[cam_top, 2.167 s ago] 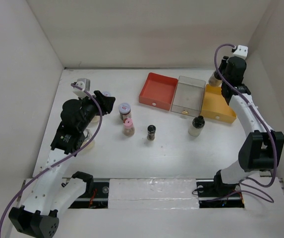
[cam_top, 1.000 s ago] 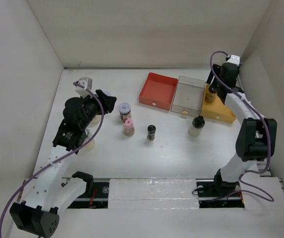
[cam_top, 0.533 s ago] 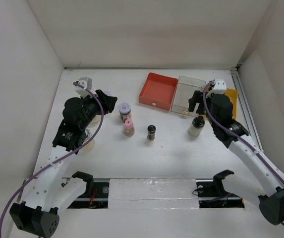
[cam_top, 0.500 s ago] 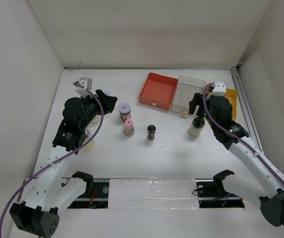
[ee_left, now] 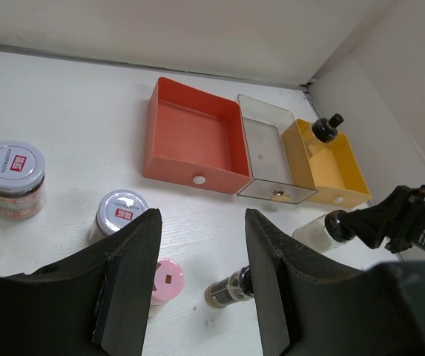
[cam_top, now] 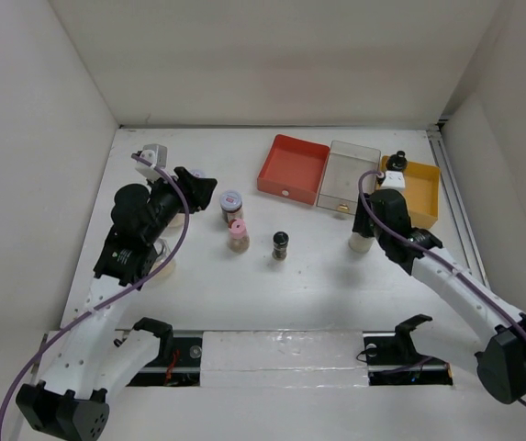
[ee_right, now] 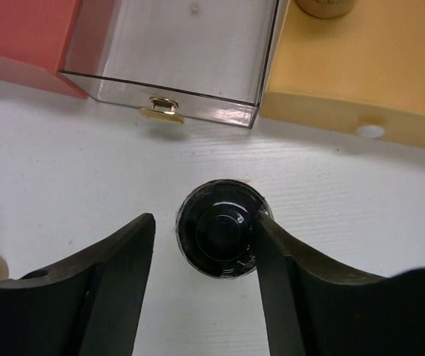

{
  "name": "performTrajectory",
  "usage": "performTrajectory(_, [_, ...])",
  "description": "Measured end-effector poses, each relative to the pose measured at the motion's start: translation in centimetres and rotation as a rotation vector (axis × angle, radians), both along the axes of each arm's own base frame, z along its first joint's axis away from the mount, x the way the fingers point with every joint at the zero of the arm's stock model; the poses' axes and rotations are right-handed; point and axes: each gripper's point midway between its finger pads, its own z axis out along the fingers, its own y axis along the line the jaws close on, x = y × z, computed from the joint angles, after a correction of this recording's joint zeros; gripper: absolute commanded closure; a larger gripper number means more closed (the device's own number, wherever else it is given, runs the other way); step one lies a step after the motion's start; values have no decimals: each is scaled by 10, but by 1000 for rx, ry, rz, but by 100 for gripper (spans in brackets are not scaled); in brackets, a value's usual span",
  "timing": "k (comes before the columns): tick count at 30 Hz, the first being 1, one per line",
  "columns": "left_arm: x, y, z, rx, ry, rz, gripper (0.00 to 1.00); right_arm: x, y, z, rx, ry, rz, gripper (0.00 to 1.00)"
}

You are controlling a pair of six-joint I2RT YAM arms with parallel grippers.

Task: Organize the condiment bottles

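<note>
My right gripper [cam_top: 364,219] is open, low over the black-lid bottle [cam_top: 361,243]. In the right wrist view the jaws [ee_right: 205,222] straddle its lid [ee_right: 218,228]; the right finger touches it, the left stands apart. A dark-lid jar [cam_top: 397,163] stands in the yellow tray [cam_top: 420,200]. A silver-lid jar [cam_top: 231,203], a pink-lid jar [cam_top: 237,233] and a small dark jar [cam_top: 281,244] stand mid-table. My left gripper [cam_top: 200,188] is open and empty above them; its wrist view shows the pink-lid jar and the small dark jar between the fingers [ee_left: 202,222].
The red tray [cam_top: 292,169], clear tray [cam_top: 346,175] and yellow tray stand side by side at the back right. Another silver-lid jar [ee_left: 12,167] stands at the left near my left gripper. Side walls close in the table.
My right gripper left the dark-lid jar in the yellow tray, swung forward and left, and came down around the black-lid bottle. The left arm has barely moved.
</note>
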Motion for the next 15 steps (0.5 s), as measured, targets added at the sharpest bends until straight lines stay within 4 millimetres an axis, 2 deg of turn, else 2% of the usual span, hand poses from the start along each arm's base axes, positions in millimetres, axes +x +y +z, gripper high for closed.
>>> performTrajectory(8, [0,0,1,-1,-2,0,55,8,-10,-6,-23,2,-51,53])
performTrajectory(9, [-1,0,1,-1,-2,0,55,9,-12,-6,-25,-1,-60,61])
performTrajectory(13, [-1,0,1,-1,-2,0,55,15,-16,-7,-35,-10,-82,74])
performTrajectory(15, [-1,0,1,-1,-2,0,55,17,-16,-7,-38,-16,-89,77])
